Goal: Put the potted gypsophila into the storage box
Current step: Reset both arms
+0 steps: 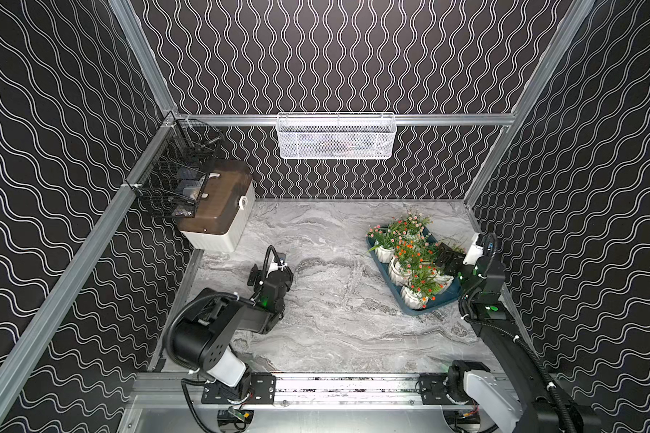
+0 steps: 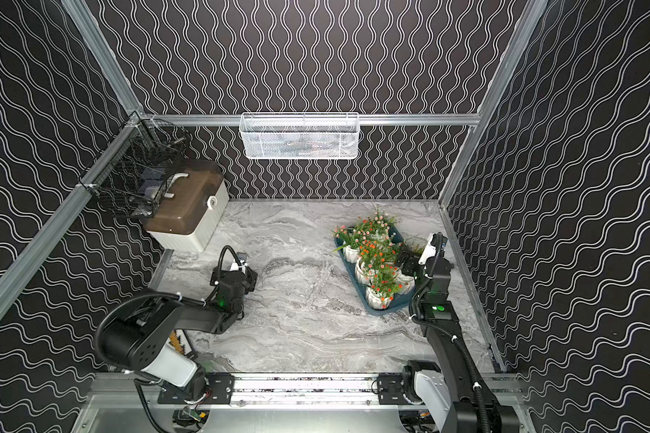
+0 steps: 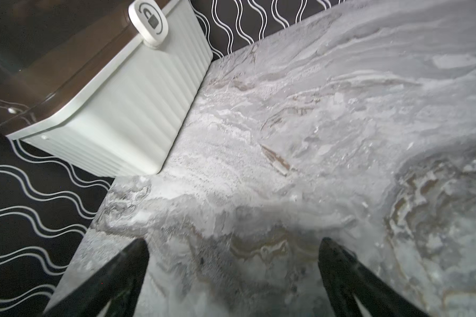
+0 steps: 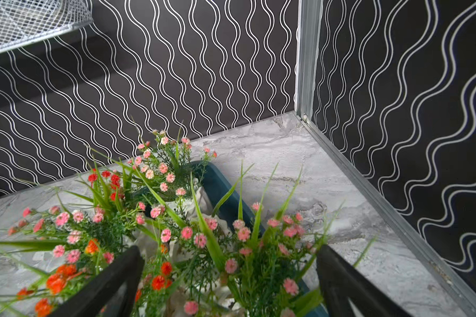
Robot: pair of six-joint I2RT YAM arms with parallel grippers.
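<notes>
The storage box [image 1: 434,305] is a dark teal tray at the right of the marble table, seen in both top views [image 2: 391,309]. Several potted gypsophila [image 1: 398,271] stand in it, with white ribbed pots, green blades and pink or orange-red blossoms. My right gripper [image 1: 445,258] hovers over the tray's right side. In the right wrist view it [image 4: 230,260] is open, with a pink-flowered plant [image 4: 259,247] below between its fingers, which do not touch it. The tray rim [image 4: 220,186] shows behind. My left gripper [image 3: 233,241] is open over bare table, holding nothing, left of centre.
A white ribbed box with a brown lid [image 1: 218,213] stands in the back left corner, close to my left arm [image 1: 271,285]. A black wire basket [image 1: 177,176] hangs above it, and a white mesh basket [image 1: 336,137] hangs on the back wall. The right wall rail [image 4: 396,219] runs near the tray.
</notes>
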